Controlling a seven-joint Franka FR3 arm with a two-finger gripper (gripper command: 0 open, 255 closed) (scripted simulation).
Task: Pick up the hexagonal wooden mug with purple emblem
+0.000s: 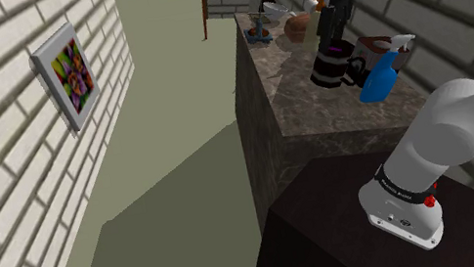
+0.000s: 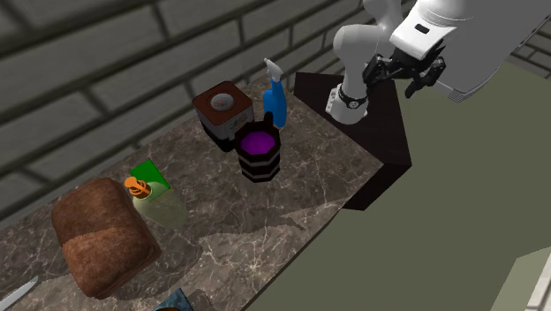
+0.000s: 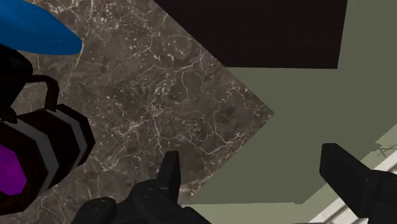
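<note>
Little of the task is done. The hexagonal mug (image 2: 259, 152) stands untouched on the counter (image 2: 291, 216), just beside the blue spray bottle (image 2: 275, 99), on the bottle's side away from the brick wall (image 2: 106, 71). The gripper (image 3: 249, 153) hangs above the counter, off to one side of the bottle and clear of the mug. Its jaws are released and stand wide apart, with nothing between them but bare stone and the floor (image 3: 286, 165) past the counter's corner. By my reading nearly everything is left: carry the gripper across until it is over the mug, lower it, clench on the mug's wall, and lift.

The mug is upright, its long axis vertical. Its open mouth faces up, so the purple inside shows from above in the second exterior view. It is drawn dark with pale bands round the body, not as plain wood. Its handle (image 3: 53, 89) appears in the shoulder and wrist views as a thin dark loop sticking out toward the spray bottle. If so, the walls facing away from the bottle look like the freer ones for the jaws to close on
</note>
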